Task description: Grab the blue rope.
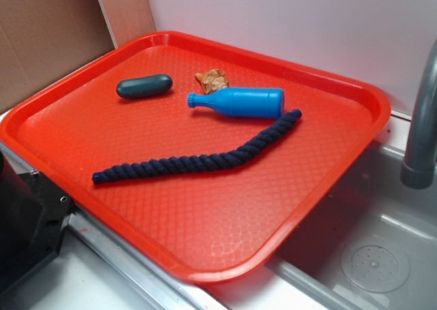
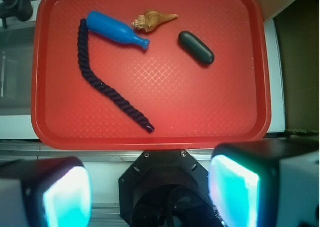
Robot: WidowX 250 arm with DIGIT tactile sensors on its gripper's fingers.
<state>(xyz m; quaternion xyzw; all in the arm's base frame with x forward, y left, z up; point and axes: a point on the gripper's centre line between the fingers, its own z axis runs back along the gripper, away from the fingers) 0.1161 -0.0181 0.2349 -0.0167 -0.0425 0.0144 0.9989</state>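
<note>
The blue rope [image 1: 205, 161] [image 2: 107, 89] is a thick navy twisted cord, slightly bent, lying across the middle of the red tray [image 1: 205, 255] [image 2: 165, 132]. My gripper [image 2: 150, 192] hangs high above the tray's near edge, over the robot base. It is open, its two cyan-padded fingers [image 2: 67, 199] wide apart with nothing between them. The rope's nearest end lies well beyond the fingertips, up and slightly left in the wrist view. In the exterior view the gripper does not show.
On the tray beyond the rope lie a bright blue bottle [image 1: 239, 103] [image 2: 116, 33], a dark teal capsule [image 1: 144, 86] [image 2: 196, 47] and a tan shell [image 1: 212, 80] [image 2: 152, 21]. A grey faucet [image 1: 423, 119] and sink basin [image 1: 369, 255] stand right of the tray.
</note>
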